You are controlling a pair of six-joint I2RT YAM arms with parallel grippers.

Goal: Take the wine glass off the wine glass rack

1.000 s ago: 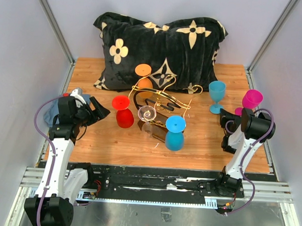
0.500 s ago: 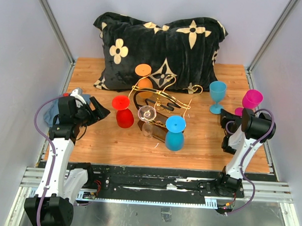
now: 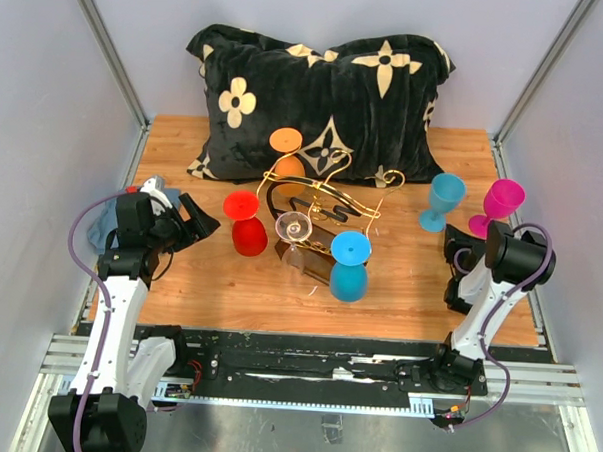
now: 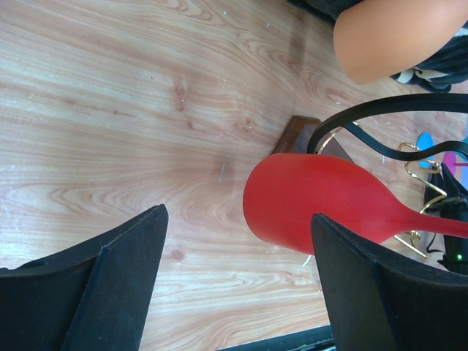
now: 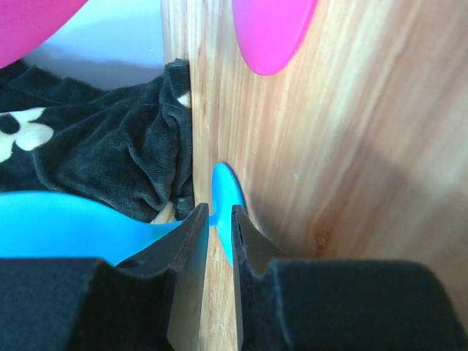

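The wine glass rack (image 3: 333, 199) stands in the middle of the worktop (image 3: 209, 282), in front of a black flowered pillow (image 3: 318, 87). Four glasses hang on the rack upside down: an orange glass (image 3: 285, 141) at the far side, a red wine glass (image 3: 247, 229) at the left, a clear glass (image 3: 293, 226) in the middle and a blue glass (image 3: 349, 268) at the near right. The left pincer (image 3: 197, 221) is released, its fingers spread wide, and hangs just left of the red wine glass without touching it. In the left wrist view the red bowl lies ahead of the fingers, toward one side of the gap, under a black rail of the rack. Off the rack, to its right, a turquoise wine glass (image 3: 445, 190) is tilted, and whether its foot touches the wood cannot be told. The right pincer (image 5: 214, 216) is slightly open beside its thin stem and foot. A magenta glass (image 3: 503, 198) stands just beyond it, near the right edge.
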